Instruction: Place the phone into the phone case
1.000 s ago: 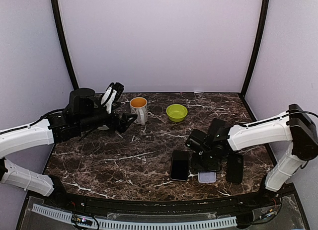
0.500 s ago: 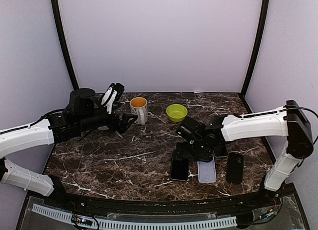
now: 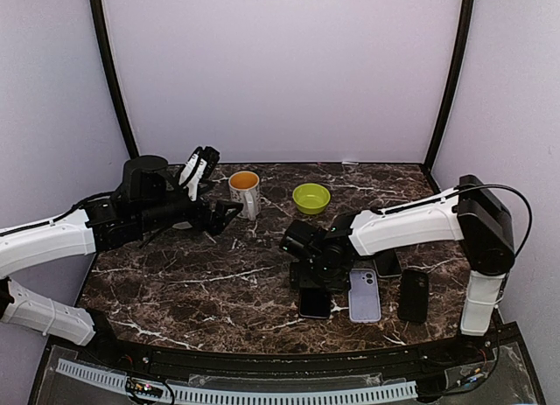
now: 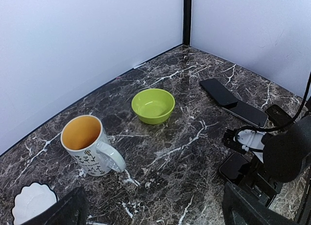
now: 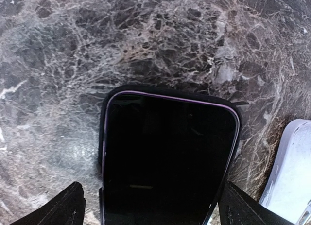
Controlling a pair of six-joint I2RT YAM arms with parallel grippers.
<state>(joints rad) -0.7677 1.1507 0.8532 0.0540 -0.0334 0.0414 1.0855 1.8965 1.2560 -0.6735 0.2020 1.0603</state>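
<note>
A dark-screened phone with a thin purple edge lies flat, with the black rim of a phone case showing round it. In the top view this phone sits near the front edge. My right gripper hovers open just above it, one finger on each side. The right gripper holds nothing. A lavender slab with a camera patch lies flat just to the right; I cannot tell if it is a phone or a case. My left gripper hangs open and empty at the left, well away.
A white mug with an orange inside and a green bowl stand at the back. A black phone-shaped item and another dark one lie at the right. A small white dish sits near the left gripper.
My right gripper moved away from over the lavender slab, which still lies flat. The right arm swung left and now sits over the dark phone. The left arm has not moved.
</note>
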